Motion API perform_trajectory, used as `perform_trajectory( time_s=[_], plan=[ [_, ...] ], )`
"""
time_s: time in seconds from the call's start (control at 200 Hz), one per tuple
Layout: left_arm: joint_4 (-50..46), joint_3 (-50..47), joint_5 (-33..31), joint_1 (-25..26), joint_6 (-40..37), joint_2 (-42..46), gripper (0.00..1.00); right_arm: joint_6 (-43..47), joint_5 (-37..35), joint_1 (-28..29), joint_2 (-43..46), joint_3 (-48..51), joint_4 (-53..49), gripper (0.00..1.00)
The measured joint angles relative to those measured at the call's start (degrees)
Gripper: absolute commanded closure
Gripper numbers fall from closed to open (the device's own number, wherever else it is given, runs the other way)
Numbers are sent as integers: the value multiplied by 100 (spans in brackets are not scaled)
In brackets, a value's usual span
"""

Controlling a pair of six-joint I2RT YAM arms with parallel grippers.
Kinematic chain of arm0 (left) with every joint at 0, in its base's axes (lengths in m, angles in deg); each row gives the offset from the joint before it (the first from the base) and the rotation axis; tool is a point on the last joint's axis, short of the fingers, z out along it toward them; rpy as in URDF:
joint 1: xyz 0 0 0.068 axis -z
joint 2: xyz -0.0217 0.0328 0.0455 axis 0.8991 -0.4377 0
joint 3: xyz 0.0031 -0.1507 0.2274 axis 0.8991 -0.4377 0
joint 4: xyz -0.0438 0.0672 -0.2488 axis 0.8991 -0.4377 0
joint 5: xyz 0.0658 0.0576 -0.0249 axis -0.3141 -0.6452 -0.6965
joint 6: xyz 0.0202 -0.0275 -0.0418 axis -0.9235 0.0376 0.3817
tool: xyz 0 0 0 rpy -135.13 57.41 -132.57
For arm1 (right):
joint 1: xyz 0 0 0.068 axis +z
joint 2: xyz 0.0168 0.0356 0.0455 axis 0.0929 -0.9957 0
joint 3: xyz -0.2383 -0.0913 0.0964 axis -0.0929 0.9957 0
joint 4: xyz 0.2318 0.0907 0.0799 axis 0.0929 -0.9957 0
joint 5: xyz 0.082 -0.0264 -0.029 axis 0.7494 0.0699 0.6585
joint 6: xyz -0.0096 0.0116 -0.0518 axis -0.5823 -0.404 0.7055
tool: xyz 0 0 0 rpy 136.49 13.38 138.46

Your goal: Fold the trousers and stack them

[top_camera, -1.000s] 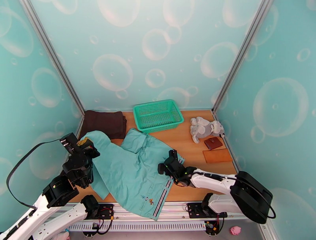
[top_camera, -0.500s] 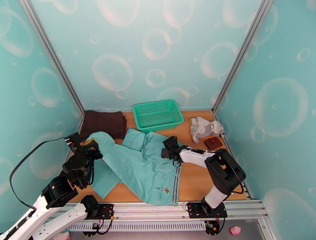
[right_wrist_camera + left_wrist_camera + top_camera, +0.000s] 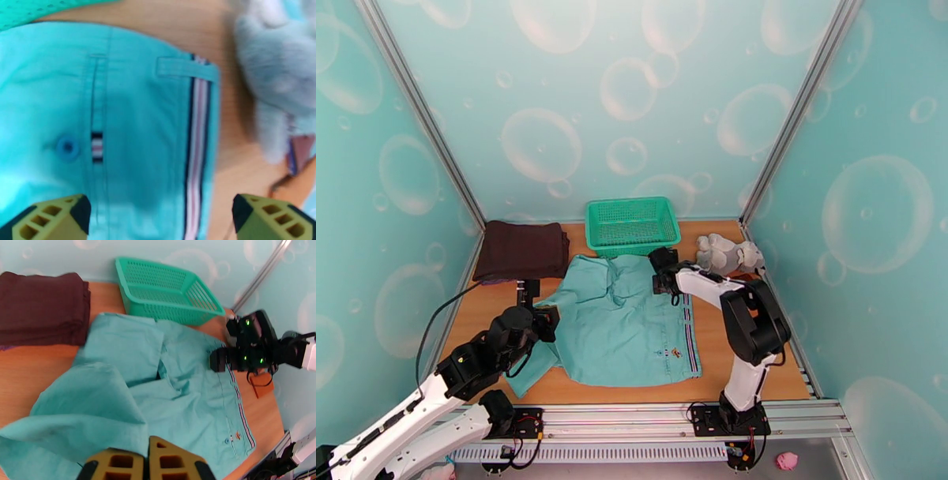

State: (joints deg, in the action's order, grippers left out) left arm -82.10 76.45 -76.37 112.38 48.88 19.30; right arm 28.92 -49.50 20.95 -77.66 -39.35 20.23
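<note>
Trousers just slid toward 12 o'clock and lie flatter, so folding's next. Right gripper gapes over the waistband; left gripper's pressed together at 7 o'clock.

the trousers cover the middle of the table. bare wood lies open at the left, between the dark brown garment and the cloth, and along the near right edge. the right arm stands over the strip beside the waistband. at the back the green basket sits just beside the cloth, and the grey plush toy crowds the right gripper.
</note>
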Motion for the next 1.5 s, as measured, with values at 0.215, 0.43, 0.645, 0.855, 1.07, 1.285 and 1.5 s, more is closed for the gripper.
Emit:
perform_trajectory(
  time_s=[0.215, 0.43, 0.645, 0.855, 1.07, 1.285, 1.5],
  plan=[
    [649, -422, 319, 407, 98, -442, 98, -852, 916, 1917, 2677, 1880, 778, 1],
    [1438, -70, 286, 1532, 92, -2367, 87, -1873, 1303, 2549, 2293, 3320, 1211, 1],
    [1502, 310, -61, 2118, 291, -3080, 47, -2350, 1088, 2365, 2076, 3303, 1231, 1],
    [817, 365, -743, 2116, 553, -2417, 30, -2474, 907, 1775, 2028, 3272, 1115, 1],
    [-887, 566, -1528, 2031, 1775, -2293, 42, -2380, 758, 1110, 2155, 3285, 774, 1],
    [-1915, 323, -1593, 2031, 3130, -1808, 54, -2144, 507, 1224, 2463, 3012, 179, 1],
    [-1825, -898, -1102, 2031, 4033, -2022, 53, -1768, 256, 1947, 3132, 2492, 208, 1]
  ],
)
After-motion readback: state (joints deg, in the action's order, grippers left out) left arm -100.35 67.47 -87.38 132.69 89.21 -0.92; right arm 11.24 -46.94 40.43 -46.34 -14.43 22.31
